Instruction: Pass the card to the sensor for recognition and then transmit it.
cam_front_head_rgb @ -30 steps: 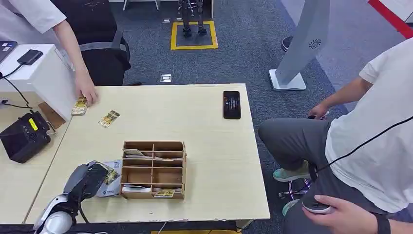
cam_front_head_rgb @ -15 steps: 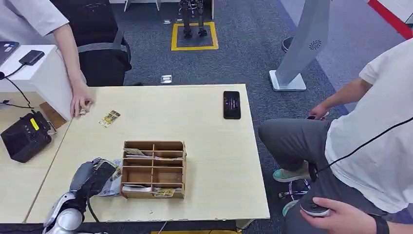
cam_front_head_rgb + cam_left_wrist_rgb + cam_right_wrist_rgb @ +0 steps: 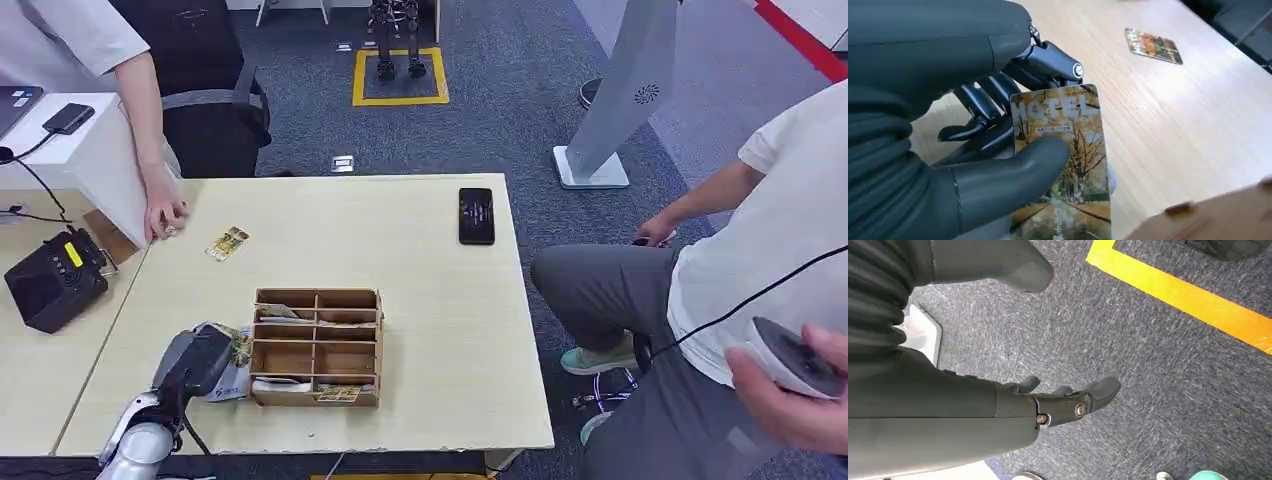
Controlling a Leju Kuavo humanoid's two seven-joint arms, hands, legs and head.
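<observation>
The left hand (image 3: 973, 145) grips a card (image 3: 1063, 165), thumb pressed across its printed face and dark fingers (image 3: 978, 107) behind it; the card shows yellow autumn trees and the word HOTEL. In the head view this hand (image 3: 195, 362) sits low over the near left part of the bench (image 3: 430, 290), just beside the left wall of a wooden organiser (image 3: 317, 347), with the card (image 3: 238, 345) poking out toward the organiser. The organiser is split into compartments, and several of them hold cards or papers. Under the hand lies a pale sheet (image 3: 225, 385). A 2nd card (image 3: 227, 243) rests flat on the far left of the bench, well apart from the hand; the left wrist view catches it too (image 3: 1153, 46). A black sensor box (image 3: 52, 280) with a yellow label stands on the neighbouring surface to the left. A person's hand (image 3: 163, 215) rests at the bench's far left corner, beside a white box (image 3: 90, 160). A black phone (image 3: 476, 215) lies near the far right edge. At the right a seated person (image 3: 720, 290) holds a controller (image 3: 790, 360). The right hand (image 3: 1068, 402) hangs over grey carpet near a yellow floor line (image 3: 1188, 295), holding nothing, its fingers open and nearly straight, the thumb well apart.
</observation>
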